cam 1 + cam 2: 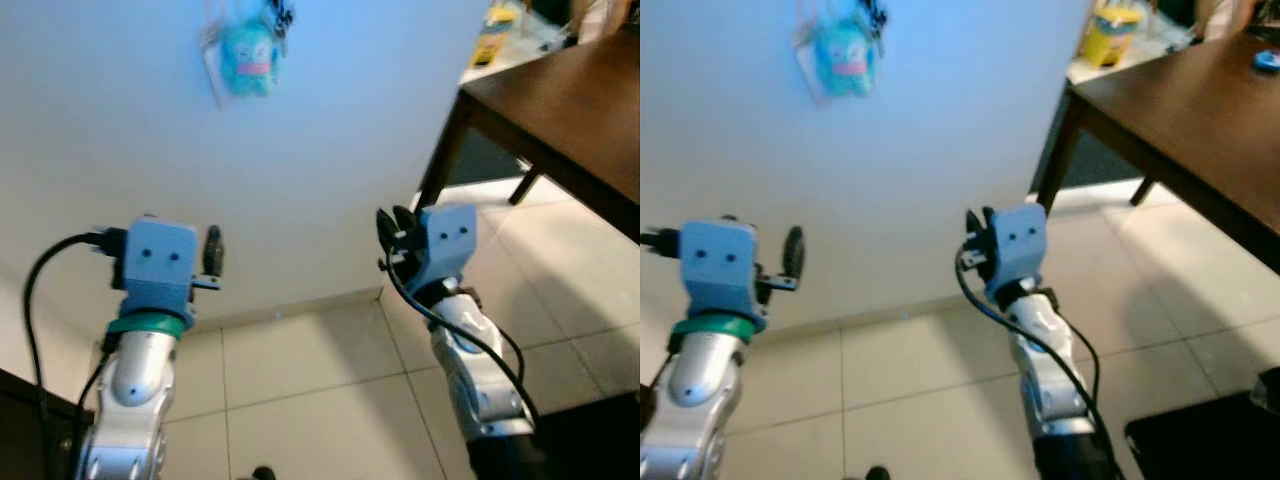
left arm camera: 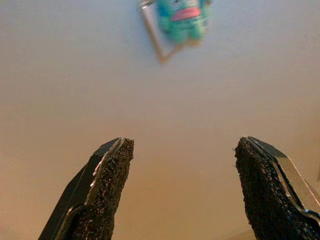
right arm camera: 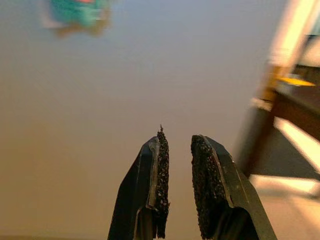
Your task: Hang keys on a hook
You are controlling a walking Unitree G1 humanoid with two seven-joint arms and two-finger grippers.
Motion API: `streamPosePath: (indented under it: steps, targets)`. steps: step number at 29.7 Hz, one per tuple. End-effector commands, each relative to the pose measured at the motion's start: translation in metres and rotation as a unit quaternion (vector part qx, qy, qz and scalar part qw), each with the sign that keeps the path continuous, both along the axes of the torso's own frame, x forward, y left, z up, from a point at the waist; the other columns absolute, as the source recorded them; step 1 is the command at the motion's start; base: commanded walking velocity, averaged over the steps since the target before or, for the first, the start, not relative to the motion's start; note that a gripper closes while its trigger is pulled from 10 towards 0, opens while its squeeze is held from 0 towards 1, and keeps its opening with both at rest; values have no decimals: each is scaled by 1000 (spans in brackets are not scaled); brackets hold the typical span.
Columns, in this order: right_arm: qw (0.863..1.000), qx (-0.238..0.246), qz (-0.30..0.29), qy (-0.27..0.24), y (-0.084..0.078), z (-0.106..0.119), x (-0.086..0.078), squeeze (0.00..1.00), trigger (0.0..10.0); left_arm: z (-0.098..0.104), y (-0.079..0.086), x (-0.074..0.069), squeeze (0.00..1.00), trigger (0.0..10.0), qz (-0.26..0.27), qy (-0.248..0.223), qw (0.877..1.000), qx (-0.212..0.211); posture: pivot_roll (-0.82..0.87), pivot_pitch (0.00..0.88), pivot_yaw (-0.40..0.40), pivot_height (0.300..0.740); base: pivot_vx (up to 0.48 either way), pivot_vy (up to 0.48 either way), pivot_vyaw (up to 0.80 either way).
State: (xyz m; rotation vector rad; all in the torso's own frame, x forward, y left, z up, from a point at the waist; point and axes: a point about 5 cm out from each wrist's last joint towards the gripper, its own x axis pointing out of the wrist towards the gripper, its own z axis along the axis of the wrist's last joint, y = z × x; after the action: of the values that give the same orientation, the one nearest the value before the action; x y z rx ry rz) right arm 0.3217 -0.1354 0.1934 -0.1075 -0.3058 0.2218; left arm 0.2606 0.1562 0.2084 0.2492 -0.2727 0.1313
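A teal plush keychain point(image 1: 248, 55) hangs high on the white wall, with dark keys point(image 1: 280, 15) at its top and a pale tag point(image 1: 213, 60) beside it. The hook itself cannot be made out. My left gripper point(image 2: 185, 150) is raised below the keychain point(image 2: 182, 17) and points up at it, open, with nothing between its fingers point(image 1: 212, 250). My right gripper point(image 3: 177, 142) is held up further right, near the table leg. It is partly open, with a gap between its pads, and holds nothing. Both grippers are well short of the keychain.
A dark wooden table point(image 1: 560, 110) stands at the right, with one leg point(image 1: 440, 160) close to my right arm. A yellow object point(image 1: 492, 35) lies beyond it. Beige floor tiles point(image 1: 300, 410) run along the wall's base. A black object point(image 1: 1200, 440) lies low at the right.
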Motion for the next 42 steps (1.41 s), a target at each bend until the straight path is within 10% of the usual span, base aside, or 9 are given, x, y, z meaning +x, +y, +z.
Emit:
streamPosePath:
  steps: [1,15,42]
  targets:
    - [1000,4,2,7,3,-4,-1,0,10000,-4,4,-1,0,10000,7,7,1000,3,-52,92,70,740,-247,0,0]
    - [999,13,20,-23,10,16,3,0,10000,11,-21,6,0,10000,-72,26,996,-44,-55,83,73,740,0,0,-686]
    - [1000,10,25,-12,14,9,4,0,10000,-2,-10,8,0,10000,-33,47,998,-4,-53,85,74,740,34,0,-741]
